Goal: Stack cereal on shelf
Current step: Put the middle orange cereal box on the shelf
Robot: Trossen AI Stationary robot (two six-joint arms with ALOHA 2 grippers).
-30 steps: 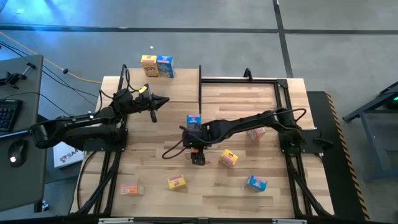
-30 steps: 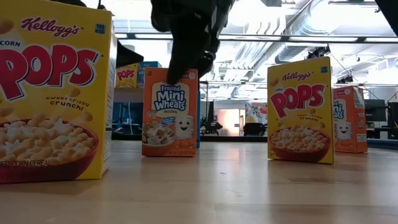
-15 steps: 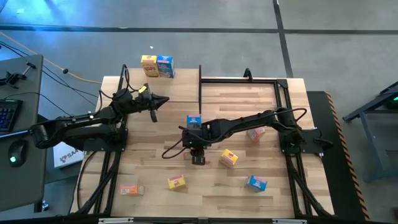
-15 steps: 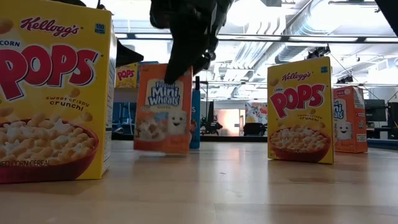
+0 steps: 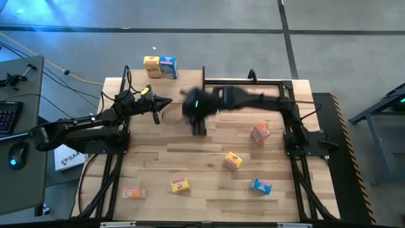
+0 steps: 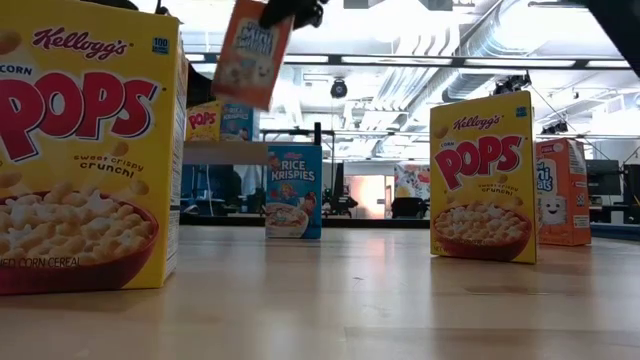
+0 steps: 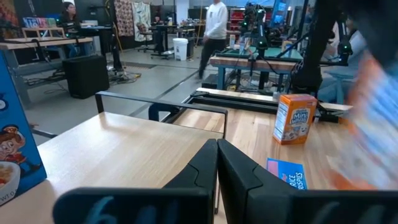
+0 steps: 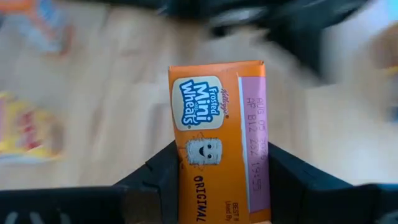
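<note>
- my right gripper (image 8: pixel 217 180) clamps an orange mini wheats box (image 8: pixel 219 143), held in the air high above the counter (image 5: pixel 190 158).
- my left gripper (image 7: pixel 216 163) waits, fingers pressed together, near the shelf (image 5: pixel 152 88), which carries a yellow box (image 5: pixel 152 66) and a blue box (image 5: pixel 168 66).

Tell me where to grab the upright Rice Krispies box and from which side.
Probably from above, pinching the top of the Rice Krispies box front to back. It stands upright on the table with open space around it, so its top edge is free. The right gripper is shut on a Mini-Wheats box.
</note>
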